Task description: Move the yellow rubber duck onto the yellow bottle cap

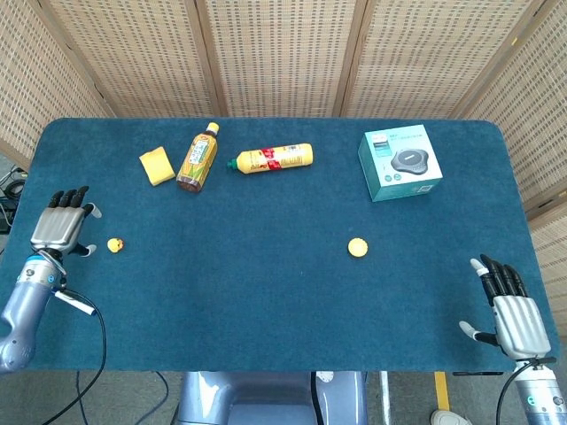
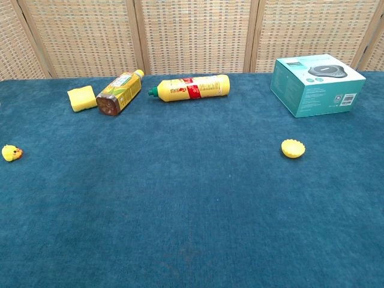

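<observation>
The small yellow rubber duck (image 1: 115, 244) (image 2: 11, 153) sits on the blue table near its left edge. The yellow bottle cap (image 1: 357, 247) (image 2: 293, 148) lies right of the table's middle, far from the duck. My left hand (image 1: 60, 227) hovers open just left of the duck, fingers apart, holding nothing. Open as well, my right hand (image 1: 510, 307) stays at the table's front right corner, well away from the cap. Neither hand shows in the chest view.
At the back left lie a yellow sponge (image 1: 157, 166), a brown tea bottle (image 1: 198, 158) and a yellow bottle (image 1: 273, 158) on its side. A teal box (image 1: 400, 162) stands at the back right. A cable hangs under my left arm.
</observation>
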{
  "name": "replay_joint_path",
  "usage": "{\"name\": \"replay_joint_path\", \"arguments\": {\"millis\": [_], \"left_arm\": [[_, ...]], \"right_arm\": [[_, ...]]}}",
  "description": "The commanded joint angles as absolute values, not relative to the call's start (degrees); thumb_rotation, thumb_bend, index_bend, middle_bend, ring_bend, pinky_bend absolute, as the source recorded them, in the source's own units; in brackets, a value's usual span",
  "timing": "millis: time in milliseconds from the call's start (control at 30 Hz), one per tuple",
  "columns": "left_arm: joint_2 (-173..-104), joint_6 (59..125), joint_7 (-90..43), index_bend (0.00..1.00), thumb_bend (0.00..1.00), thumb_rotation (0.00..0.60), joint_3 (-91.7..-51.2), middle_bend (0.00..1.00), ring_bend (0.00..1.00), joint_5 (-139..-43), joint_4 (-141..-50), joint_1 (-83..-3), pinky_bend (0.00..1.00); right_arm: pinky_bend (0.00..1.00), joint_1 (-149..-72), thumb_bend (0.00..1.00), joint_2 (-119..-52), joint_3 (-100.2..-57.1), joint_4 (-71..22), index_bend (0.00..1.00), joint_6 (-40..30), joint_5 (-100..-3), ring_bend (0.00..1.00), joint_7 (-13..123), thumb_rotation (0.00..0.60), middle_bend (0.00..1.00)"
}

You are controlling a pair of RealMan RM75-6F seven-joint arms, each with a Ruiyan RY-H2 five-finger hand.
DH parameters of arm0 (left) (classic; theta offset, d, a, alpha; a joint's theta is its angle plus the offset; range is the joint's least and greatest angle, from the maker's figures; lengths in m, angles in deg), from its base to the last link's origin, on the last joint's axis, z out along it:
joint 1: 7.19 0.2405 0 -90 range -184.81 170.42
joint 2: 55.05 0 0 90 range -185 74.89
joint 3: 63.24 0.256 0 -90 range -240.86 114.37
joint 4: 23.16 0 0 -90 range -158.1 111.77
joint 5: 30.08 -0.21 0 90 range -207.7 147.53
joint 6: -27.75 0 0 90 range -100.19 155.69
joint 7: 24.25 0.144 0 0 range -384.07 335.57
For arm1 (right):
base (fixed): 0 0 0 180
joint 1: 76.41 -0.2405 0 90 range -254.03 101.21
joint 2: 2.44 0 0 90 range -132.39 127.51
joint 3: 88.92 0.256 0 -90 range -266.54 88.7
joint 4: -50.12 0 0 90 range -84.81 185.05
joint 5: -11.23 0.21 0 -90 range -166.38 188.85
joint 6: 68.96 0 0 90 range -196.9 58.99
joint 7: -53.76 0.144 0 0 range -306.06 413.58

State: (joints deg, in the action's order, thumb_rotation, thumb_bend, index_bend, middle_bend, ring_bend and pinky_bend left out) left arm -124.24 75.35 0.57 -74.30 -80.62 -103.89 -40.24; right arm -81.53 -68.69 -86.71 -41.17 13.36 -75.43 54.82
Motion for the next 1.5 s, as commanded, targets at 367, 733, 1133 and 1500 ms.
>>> {"name": "replay_joint_path", "arguments": {"millis": [367, 733, 1133, 1500], "left_arm": [[-131.03, 72.69, 1.82, 0.36, 0.23, 0.600, -70.51, 0.00, 0.00, -77.85, -95.69, -42.68, 0.00], [-133.28, 72.11, 0.27, 0.37, 0.23, 0.600, -69.44, 0.00, 0.00, -78.39, -91.83, -43.07, 0.00], [-135.74, 71.29, 1.80, 0.39, 0.23, 0.600, -69.30, 0.00, 0.00, -76.61, -88.78, -44.78, 0.00], [-137.23, 70.72, 3.49, 0.39, 0.23, 0.600, -68.66, 0.00, 0.00, -74.66, -87.69, -45.66, 0.00]], "right_arm": [[0.00, -81.65, 0.00, -68.75, -86.50, -40.99, 0.03, 12.98, -74.82, 0.00, 54.99, 0.600, 0.00], [0.00, -81.66, 0.00, -68.91, -86.66, -41.03, 0.03, 13.01, -75.06, 0.00, 54.81, 0.600, 0.00], [0.00, -81.84, 0.00, -68.92, -86.50, -40.81, 0.03, 12.47, -74.48, 0.00, 55.17, 0.600, 0.00], [0.00, -81.83, 0.00, -69.01, -86.37, -40.63, 0.03, 12.65, -74.47, 0.00, 55.67, 0.600, 0.00]]}}
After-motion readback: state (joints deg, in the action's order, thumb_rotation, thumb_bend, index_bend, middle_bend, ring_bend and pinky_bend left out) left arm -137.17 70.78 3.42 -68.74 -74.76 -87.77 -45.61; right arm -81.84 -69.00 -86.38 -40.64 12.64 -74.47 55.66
